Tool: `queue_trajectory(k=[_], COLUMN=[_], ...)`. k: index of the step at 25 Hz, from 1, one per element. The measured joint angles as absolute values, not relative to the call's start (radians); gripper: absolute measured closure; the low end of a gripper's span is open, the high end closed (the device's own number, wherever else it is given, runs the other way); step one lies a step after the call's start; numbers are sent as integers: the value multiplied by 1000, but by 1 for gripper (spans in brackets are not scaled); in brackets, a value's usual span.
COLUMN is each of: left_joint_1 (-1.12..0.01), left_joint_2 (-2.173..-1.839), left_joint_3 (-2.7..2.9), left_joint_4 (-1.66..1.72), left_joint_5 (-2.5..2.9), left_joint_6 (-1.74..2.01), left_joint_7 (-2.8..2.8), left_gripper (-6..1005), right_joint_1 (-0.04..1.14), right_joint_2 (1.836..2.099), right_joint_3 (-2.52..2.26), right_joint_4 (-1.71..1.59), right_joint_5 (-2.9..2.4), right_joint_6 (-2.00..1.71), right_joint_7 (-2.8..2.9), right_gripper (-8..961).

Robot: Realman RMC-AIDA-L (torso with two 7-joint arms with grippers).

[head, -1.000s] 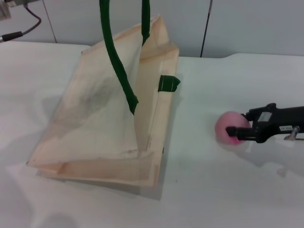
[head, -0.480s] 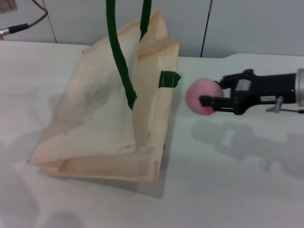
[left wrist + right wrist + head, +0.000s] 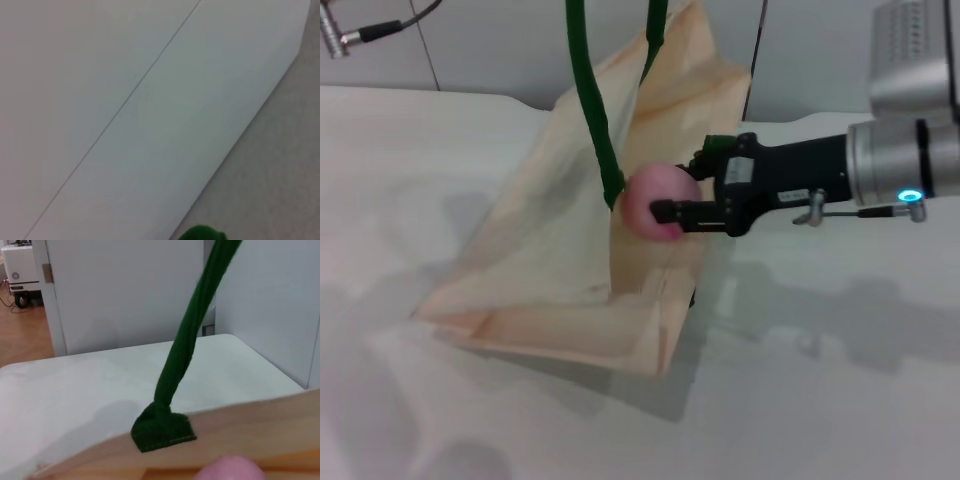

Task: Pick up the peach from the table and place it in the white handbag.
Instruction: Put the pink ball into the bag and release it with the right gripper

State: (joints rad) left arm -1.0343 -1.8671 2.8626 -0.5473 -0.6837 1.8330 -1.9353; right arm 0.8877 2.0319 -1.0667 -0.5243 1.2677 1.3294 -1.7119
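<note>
We hold the peach (image 3: 658,203) across its middle, the right gripper (image 3: 665,213) jaws pinching it above the white handbag (image 3: 570,260). It looks light, round and likely to roll, so a centred grip suits it.

No text, label or number is legible anywhere.

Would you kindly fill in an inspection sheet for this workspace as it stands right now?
Surface: white table, bare where visible.
Job's things: peach held off the table at the mouth of the white handbag; the bag's green handles are pulled upward out of frame.
Clutter: nothing seen.
Grippers: right gripper has its jaws shut on the peach; left gripper not in view.
Cables: one cable at the far left edge.
Surroundings: pale wall panels behind the table.
</note>
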Motion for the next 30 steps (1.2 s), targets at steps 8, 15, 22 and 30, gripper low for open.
queue_trajectory(k=[8, 15, 22, 30], left_joint_1=[-1060, -1061, -1039, -1016], left_joint_2=[-1873, -1873, -1873, -1872], left_joint_3=[2862, 2862, 2862, 2862], left_joint_4=[-546, -546, -546, -546], left_joint_5=[-695, -712, -730, -733], left_joint_6=[1831, 1831, 1821, 1794], left_joint_7=[-1937, -1937, -1937, -1937], left_gripper=[894, 893, 894, 896], right_joint_1=[972, 990, 989, 982], right_joint_2=[2040, 2044, 2044, 2039], right_joint_3=[-1140, -1311, -1407, -1407], right_joint_4=[-419, -392, -402, -404], right_joint_5=[1303, 1414, 1487, 1493], right_joint_6=[1178, 1013, 984, 998], right_joint_7=[-1729, -1729, -1727, -1723], right_gripper=[494, 496, 498, 443])
